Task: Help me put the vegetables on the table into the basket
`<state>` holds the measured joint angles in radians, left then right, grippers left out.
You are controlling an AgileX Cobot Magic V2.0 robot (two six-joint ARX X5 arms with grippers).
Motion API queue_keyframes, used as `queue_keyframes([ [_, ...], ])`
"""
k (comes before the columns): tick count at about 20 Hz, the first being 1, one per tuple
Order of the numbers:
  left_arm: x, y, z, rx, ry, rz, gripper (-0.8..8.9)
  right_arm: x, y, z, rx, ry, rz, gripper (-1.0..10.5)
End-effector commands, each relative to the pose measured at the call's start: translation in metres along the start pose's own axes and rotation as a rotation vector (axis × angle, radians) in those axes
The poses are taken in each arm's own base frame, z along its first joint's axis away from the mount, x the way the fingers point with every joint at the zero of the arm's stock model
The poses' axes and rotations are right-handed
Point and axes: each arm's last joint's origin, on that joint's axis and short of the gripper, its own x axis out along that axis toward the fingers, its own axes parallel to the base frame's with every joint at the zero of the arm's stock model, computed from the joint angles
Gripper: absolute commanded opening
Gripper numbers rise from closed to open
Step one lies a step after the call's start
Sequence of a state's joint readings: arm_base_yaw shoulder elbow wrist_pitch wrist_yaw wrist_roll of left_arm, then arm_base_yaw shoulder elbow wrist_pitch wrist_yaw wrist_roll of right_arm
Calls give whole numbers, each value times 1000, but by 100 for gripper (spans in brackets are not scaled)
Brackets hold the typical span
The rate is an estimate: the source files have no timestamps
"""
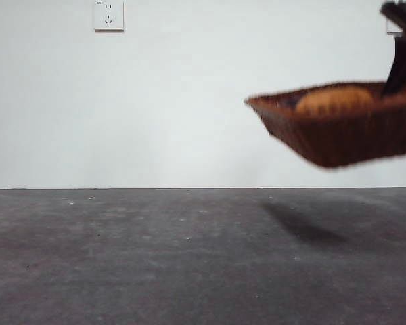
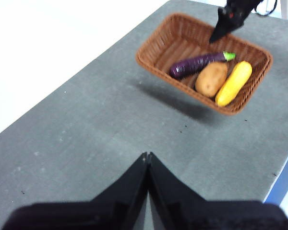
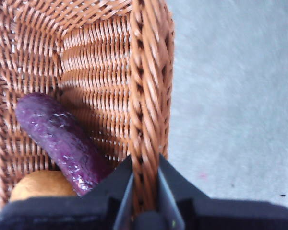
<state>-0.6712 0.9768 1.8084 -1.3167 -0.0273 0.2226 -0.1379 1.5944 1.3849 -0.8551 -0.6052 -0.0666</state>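
Note:
The brown wicker basket [image 1: 338,139] hangs tilted in the air above the table [image 1: 155,257] at the right of the front view. It holds the brown potato [image 2: 211,79], the yellow oval vegetable [image 2: 234,82] and the purple eggplant [image 2: 197,64]. My right gripper [image 3: 145,167] is shut on the basket's braided rim [image 3: 146,96] and carries it; it shows as a dark arm [image 1: 400,61] in the front view. The eggplant [image 3: 62,136] and potato [image 3: 41,186] lie just inside the rim. My left gripper [image 2: 147,160] is shut and empty, above bare table away from the basket.
A wall socket [image 1: 108,15] is on the white wall behind. The basket's shadow [image 1: 301,223] falls on the table beneath it. The table's edge [image 2: 278,172] runs close to the basket's side.

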Motion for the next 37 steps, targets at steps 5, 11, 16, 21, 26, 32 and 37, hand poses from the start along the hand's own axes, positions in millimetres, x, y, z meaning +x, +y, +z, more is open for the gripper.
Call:
queue_keyframes([
  [5, 1, 0, 1, -16, 1, 1, -7, 55, -37, -26, 80, 60, 5, -12],
  [11, 2, 0, 1, -15, 3, 1, -7, 87, -60, -32, 120, 128, -50, -12],
  [16, 5, 1, 2, -14, 11, 0, -7, 93, -66, -32, 114, 131, -90, -12],
  [21, 13, 1, 5, -13, 31, -5, -7, 94, -68, -33, 110, 140, -155, 3],
  [26, 14, 1, 5, -14, 34, -6, -7, 94, -68, -31, 107, 127, -147, 338],
  [32, 14, 1, 5, -13, 34, -5, -7, 76, -57, -12, 86, 91, -138, 415],
  [37, 14, 1, 5, -14, 34, -5, -7, 6, -10, 26, 21, -58, -145, 409],
])
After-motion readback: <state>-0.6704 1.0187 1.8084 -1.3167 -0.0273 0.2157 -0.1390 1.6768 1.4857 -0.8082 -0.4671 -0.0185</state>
